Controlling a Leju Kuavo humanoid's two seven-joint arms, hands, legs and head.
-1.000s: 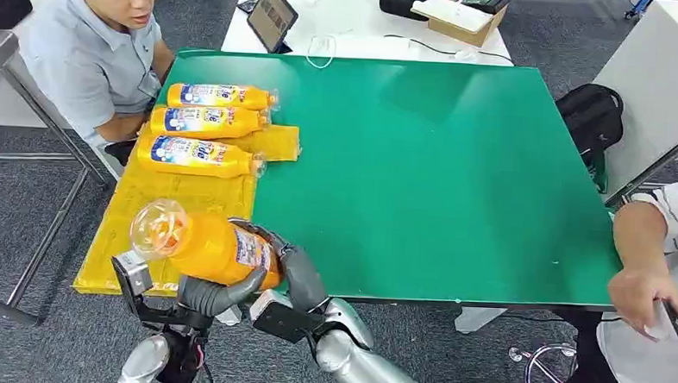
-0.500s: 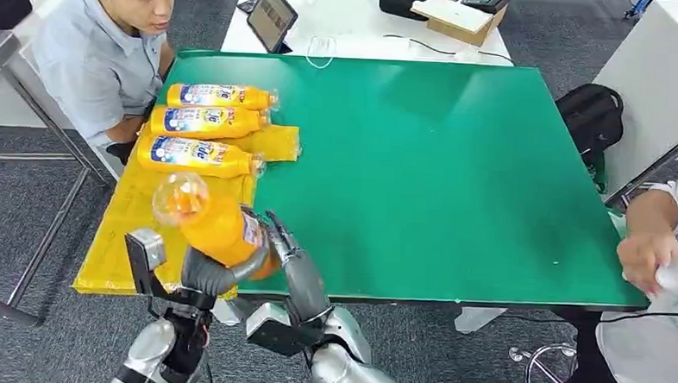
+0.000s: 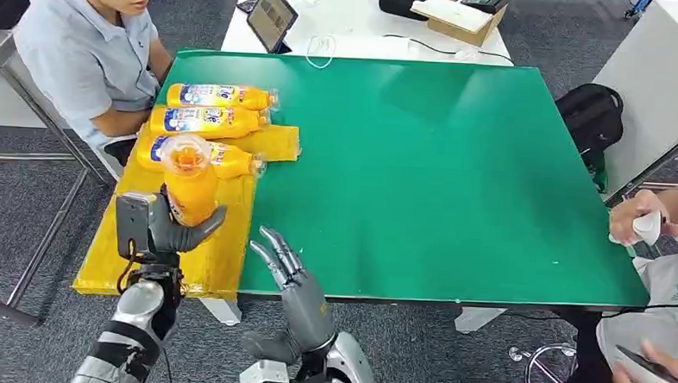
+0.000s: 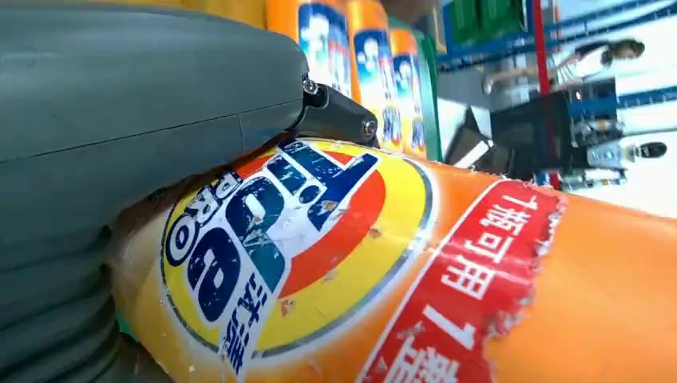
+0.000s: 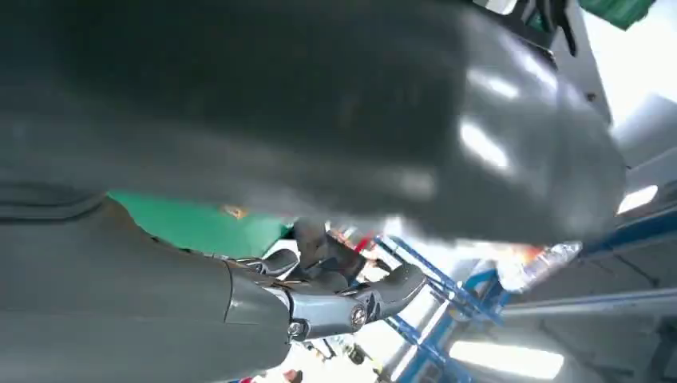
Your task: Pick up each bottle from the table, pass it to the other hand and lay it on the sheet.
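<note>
In the lower left of the head view, the left hand (image 3: 171, 229) grips an orange bottle (image 3: 187, 181) around its lower part, with the fingers (image 3: 197, 229) wrapped on it. The bottle stands almost upright, its clear round end pointing toward the camera, and it is above the yellow sheet (image 3: 126, 234). In the left wrist view the same bottle fills most of the frame, its label close to the grey thumb (image 4: 144, 104). The right hand (image 3: 295, 285) is at the lower middle of the frame, just at the near edge of the green counter (image 3: 440, 179). Its fingers are straight and spread apart, and it holds nothing. Three more bottles (image 3: 206, 121) lie on their sides in a row on the far part of the sheet, in the upper left, caps pointing right; the held bottle partly covers the nearest one. A person in a grey shirt (image 3: 78, 55) sits at the upper left corner. Another person's hand (image 3: 641, 222) is at the right edge.
</note>
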